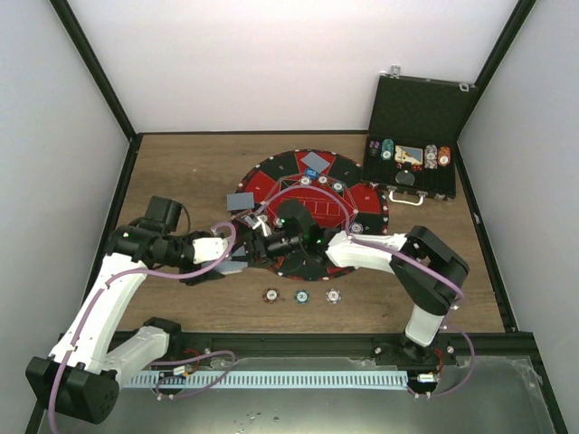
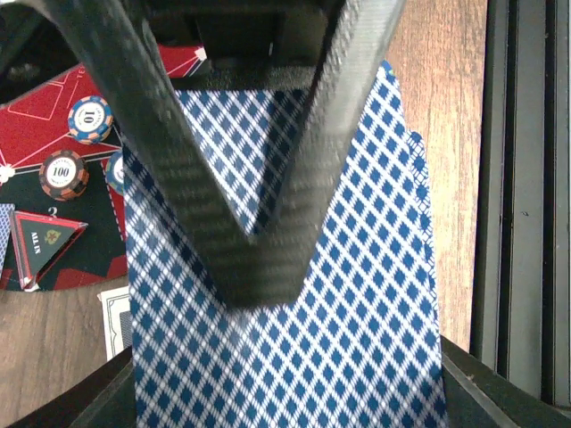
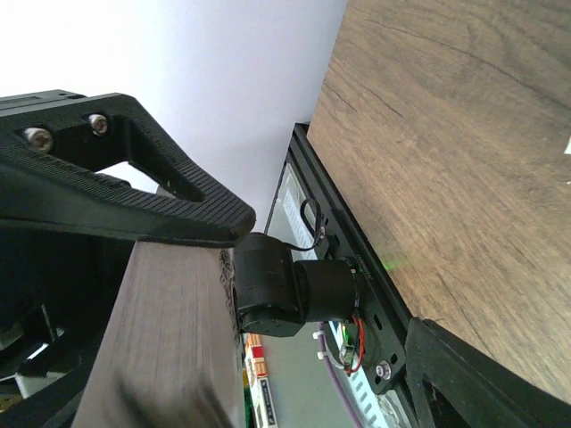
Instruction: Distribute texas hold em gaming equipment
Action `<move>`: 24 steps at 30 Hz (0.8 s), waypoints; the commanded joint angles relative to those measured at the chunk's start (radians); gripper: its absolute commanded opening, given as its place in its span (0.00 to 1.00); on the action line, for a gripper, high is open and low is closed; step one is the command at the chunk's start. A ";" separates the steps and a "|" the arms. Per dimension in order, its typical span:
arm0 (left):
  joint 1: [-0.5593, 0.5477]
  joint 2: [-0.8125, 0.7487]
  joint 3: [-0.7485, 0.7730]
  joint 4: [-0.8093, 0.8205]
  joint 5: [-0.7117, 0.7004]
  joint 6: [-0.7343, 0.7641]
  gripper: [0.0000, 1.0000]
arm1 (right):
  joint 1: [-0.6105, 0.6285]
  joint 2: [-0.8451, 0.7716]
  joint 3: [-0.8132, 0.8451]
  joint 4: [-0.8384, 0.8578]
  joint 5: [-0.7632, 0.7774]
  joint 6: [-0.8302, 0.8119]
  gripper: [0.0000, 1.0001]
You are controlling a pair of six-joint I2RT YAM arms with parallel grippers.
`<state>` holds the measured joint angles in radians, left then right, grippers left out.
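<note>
By mat (image 1: 336, 210) edge | left tool (image 2: 259, 263) clamps card deck (image 2: 357, 321) | right tool (image 3: 330, 276) agape

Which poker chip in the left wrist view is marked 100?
The dark, salmon-striped round poker chip lying on the red-and-black mat; the blue-and-orange chip just above it reads 10 instead.

My top camera sits high behind me, looking steeply down over the whole table (image 1: 181, 172) and round mat (image 1: 271, 181). My left wrist camera hangs very near the cards (image 2: 285, 357), with the mat's edge at its upper left, shared with the top view. My right wrist camera, tilted sideways, skims the table at right.
</note>
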<state>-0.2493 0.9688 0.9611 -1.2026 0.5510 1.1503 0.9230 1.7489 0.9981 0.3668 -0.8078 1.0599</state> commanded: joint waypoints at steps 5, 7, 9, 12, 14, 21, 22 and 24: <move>0.003 -0.015 0.046 -0.008 0.060 0.020 0.04 | -0.055 -0.066 -0.046 -0.149 0.048 -0.068 0.71; 0.002 -0.013 0.043 -0.003 0.061 0.019 0.04 | -0.055 -0.079 -0.043 -0.151 0.045 -0.064 0.68; 0.002 -0.012 0.041 -0.003 0.061 0.018 0.04 | -0.055 -0.101 -0.043 -0.146 0.044 -0.058 0.63; 0.003 -0.014 0.038 -0.001 0.059 0.017 0.04 | -0.055 -0.150 -0.042 -0.160 0.058 -0.058 0.56; 0.002 -0.016 0.032 0.000 0.059 0.020 0.04 | -0.055 -0.182 -0.045 -0.182 0.072 -0.062 0.51; 0.002 -0.017 0.024 0.004 0.058 0.025 0.04 | -0.056 -0.251 -0.067 -0.229 0.116 -0.069 0.33; 0.002 -0.016 0.024 0.005 0.058 0.026 0.04 | -0.057 -0.256 -0.071 -0.228 0.119 -0.067 0.30; 0.002 -0.016 0.022 0.005 0.056 0.027 0.04 | -0.058 -0.268 -0.078 -0.220 0.121 -0.057 0.22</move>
<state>-0.2493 0.9634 0.9649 -1.2003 0.5663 1.1564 0.8715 1.5173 0.9333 0.1692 -0.7132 1.0019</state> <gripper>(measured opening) 0.645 0.274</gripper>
